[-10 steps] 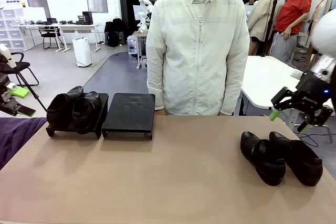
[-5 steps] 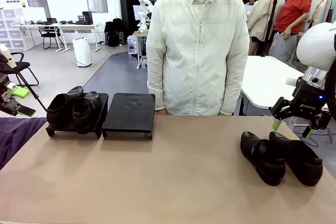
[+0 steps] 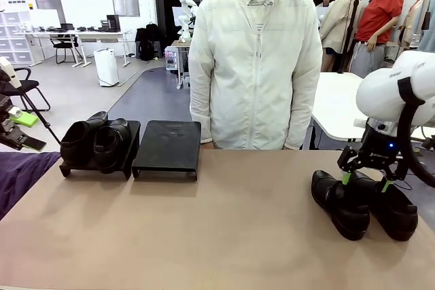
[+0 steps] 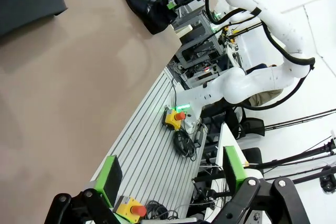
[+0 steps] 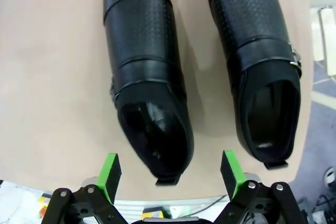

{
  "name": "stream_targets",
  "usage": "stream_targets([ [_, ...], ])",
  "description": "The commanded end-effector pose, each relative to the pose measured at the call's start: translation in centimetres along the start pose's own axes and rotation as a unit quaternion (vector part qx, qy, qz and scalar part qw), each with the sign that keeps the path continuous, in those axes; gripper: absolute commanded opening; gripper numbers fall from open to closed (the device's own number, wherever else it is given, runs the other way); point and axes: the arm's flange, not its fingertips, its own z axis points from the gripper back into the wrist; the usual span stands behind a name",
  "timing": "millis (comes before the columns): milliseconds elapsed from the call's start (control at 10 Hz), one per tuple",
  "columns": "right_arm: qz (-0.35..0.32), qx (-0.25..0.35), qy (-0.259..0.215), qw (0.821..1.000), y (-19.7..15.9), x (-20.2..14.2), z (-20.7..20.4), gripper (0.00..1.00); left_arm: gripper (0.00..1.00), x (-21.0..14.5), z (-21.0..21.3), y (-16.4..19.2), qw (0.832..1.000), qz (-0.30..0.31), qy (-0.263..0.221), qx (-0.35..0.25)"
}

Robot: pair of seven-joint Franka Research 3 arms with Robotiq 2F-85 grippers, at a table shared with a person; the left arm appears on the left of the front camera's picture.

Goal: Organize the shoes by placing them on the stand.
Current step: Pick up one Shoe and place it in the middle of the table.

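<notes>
A wide tan table (image 3: 217,249) carries everything. A person in a white zip jacket (image 3: 255,66) stands at its far side. The white right arm (image 3: 391,93) bends over the table's right part.

The stand's two low black rectangular platforms sit at the far left, side by side. The left platform (image 3: 133,129) bears two black leather slip-on shoes (image 3: 95,140) set next to each other, their long axes running near to far. Which end of these is the toe I cannot tell. The right platform (image 3: 168,142) lies just beside it.

The other pair of black shoes (image 3: 340,205) lies on the table at the right. The two are parallel, with long axes slanting from far left to near right. In the right wrist view their heel openings are nearest the jaws and the toes point away.

The right jaws stand wide apart above the heels, holding nothing, with one shoe's heel (image 5: 157,166) between the green pads (image 5: 109,174). The left jaws hang off the table's left end, their green pads (image 4: 111,174) wide apart and clasping nothing.
</notes>
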Motion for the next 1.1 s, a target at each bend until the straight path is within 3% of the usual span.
stream_targets([
  [0, -0.023, -0.008, -0.006, 1.000, -0.3, 0.5, -1.4, 1.00, 1.00, -0.2, 0.1, -0.1, 1.000, 0.000, 0.001, 0.000],
  [900, -0.032, -0.004, 0.049, 0.998, 0.0, 1.2, -4.5, 1.00, 1.00, -0.2, 0.1, -0.1, 1.000, 0.000, 0.001, 0.000],
  [1000, -0.033, -0.007, 0.052, 0.998, -0.1, 1.0, -4.4, 0.47, 1.00, -0.2, 0.1, -0.1, 1.000, 0.000, 0.001, 0.000],
])
